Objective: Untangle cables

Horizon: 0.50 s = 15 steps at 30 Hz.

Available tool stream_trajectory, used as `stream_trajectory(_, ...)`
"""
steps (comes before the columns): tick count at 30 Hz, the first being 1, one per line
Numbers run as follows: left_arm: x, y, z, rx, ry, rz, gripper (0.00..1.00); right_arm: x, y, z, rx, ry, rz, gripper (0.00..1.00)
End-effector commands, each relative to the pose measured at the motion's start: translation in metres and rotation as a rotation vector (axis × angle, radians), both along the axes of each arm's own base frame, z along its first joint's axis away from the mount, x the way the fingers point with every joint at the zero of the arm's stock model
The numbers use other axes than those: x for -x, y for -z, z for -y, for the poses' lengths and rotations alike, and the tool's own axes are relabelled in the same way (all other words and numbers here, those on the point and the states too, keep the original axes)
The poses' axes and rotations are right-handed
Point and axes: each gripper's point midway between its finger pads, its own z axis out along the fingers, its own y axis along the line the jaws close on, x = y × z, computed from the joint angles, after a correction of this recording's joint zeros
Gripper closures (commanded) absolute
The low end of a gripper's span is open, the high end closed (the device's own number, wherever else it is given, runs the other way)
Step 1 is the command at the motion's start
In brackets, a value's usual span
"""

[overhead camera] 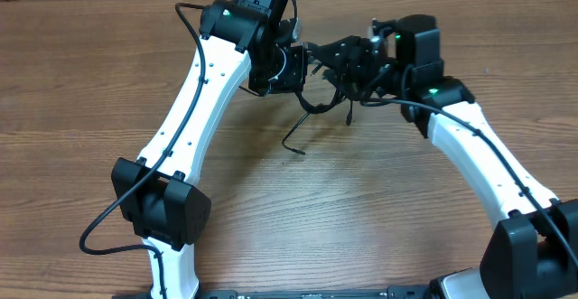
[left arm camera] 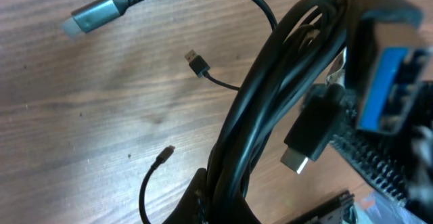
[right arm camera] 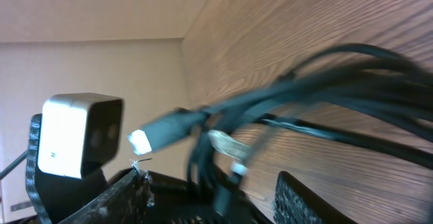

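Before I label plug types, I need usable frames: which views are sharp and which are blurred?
Overhead: evenly lit and sharp, but the cables are small. Left wrist: cables and the silvery plug fairly clear, the blue part at right blurred. Right wrist: cables smeared and out of focus, only the table grain clearer.

Left arm: reaches forward, angled inward toward the right arm.
Left pincer: closed on the cables.
Right arm: reaches forward, angled inward.
Right pincer: fingers apart, facing the left pincer.
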Motion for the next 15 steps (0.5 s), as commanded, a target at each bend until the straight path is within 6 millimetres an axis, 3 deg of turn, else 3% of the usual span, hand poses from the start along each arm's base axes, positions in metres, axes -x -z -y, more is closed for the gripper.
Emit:
stream_trajectory(1,0.010,-0.004,0.007,0.015,0.042,-0.011,0.96,-0.010,-0.017,-0.003,-0.023,0.054,0.036,0.43)
stream_trajectory(8,0.013,-0.003,0.005,0.008,0.069,-0.010,0.96,-0.031,-0.041,0.018,-0.083,0.120,0.117,0.45)
stream_trajectory(15,0.024,-0.007,0.015,0.062,0.276,0.040,0.96,-0.029,-0.027,0.020,-0.032,0.127,0.091,0.45)
